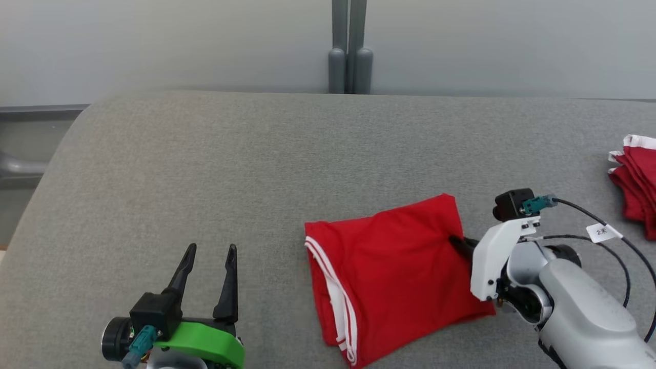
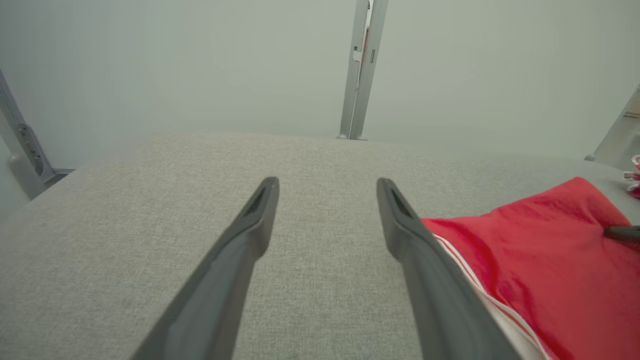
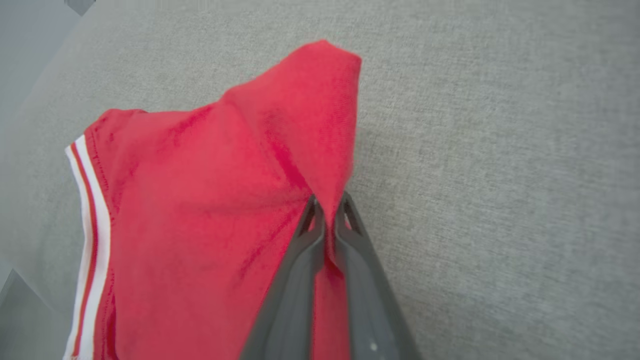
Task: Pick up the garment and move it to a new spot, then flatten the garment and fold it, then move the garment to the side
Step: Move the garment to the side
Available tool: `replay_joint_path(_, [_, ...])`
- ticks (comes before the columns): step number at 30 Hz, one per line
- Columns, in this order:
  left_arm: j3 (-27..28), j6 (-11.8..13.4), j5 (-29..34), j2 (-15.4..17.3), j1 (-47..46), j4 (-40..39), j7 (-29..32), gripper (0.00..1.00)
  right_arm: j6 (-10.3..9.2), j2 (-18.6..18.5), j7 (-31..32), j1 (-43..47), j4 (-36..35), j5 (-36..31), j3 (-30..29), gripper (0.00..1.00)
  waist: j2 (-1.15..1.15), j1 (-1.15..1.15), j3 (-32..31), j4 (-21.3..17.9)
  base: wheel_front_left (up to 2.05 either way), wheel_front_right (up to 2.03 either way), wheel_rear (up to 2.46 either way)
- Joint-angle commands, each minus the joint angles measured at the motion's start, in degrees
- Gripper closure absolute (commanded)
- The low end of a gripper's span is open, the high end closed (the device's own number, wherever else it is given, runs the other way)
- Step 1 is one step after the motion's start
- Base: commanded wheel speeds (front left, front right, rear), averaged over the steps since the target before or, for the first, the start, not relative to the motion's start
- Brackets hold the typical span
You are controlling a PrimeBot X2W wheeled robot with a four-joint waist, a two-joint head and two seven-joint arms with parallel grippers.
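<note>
- Red cloth, the garment (image 1: 394, 277), lies folded into a rough rectangle on the grey fabric surface (image 1: 205, 164), right of the middle and toward the near edge in the head view
- White trim with thin red stripes runs down the garment's left edge, and the rest of the upper side is plain red
- Right hand (image 3: 329, 202) is closed, its two dark fingers pinching a raised ridge of red fabric at the garment's right edge; in the right wrist view the cloth peaks up just beyond the fingertips
- Left hand (image 1: 212, 248) is spread wide and holds nothing; it sits at the lower left of the head view, apart from the garment and to its left, fingers pointing away from the robot
- In the left wrist view the striped edge of the garment shows just past that hand's right finger
- Second red piece (image 1: 635, 179), with white trim, lies at the far right edge of the surface, well apart from the garment
- Grey post (image 1: 349, 51) rises behind the surface against a pale wall
</note>
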Motion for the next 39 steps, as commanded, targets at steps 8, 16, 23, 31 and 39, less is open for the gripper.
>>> replay_joint_path(8, [-1.7, -0.8, 0.2, -0.9, -2.1, -1.9, -0.1, 0.0, -0.1, -5.7, -1.3, -2.5, -2.7, 2.7, 0.4, 1.0, 0.0, 0.0, 0.0, -13.0, 0.0, 0.0, 0.0])
replay_joint_path(16, [-4.7, -1.3, 1.0, -1.0, -4.5, -1.8, -0.1, 0.0, -0.1, -7.1, -2.8, -3.0, -4.1, 4.2, -0.7, 1.0, 0.0, 0.0, 1.9, -21.1, 0.0, 0.0, 0.0])
replay_joint_path(23, [-5.1, -1.4, -0.7, -0.9, -5.9, -2.3, -0.1, 0.0, -0.1, -6.5, -4.3, -3.9, -4.9, 4.9, -1.2, 1.0, 0.0, 0.0, 4.6, -23.9, 0.0, 0.0, 0.0])
replay_joint_path(31, [-4.9, -1.0, 0.0, 0.6, -8.1, -3.4, 1.1, 0.0, -0.09, -8.1, -4.2, -11.2, -5.9, 6.2, 1.1, 1.0, 0.0, 0.0, 10.2, -21.5, 0.0, 0.0, 0.0])
replay_joint_path(39, [-5.1, -0.3, 0.7, 1.3, -11.1, -4.1, 1.3, 0.0, -0.1, -13.2, -2.9, -24.0, -4.5, 11.7, 2.9, 1.0, 0.0, 0.0, 18.4, -18.5, 0.0, 0.0, 0.0])
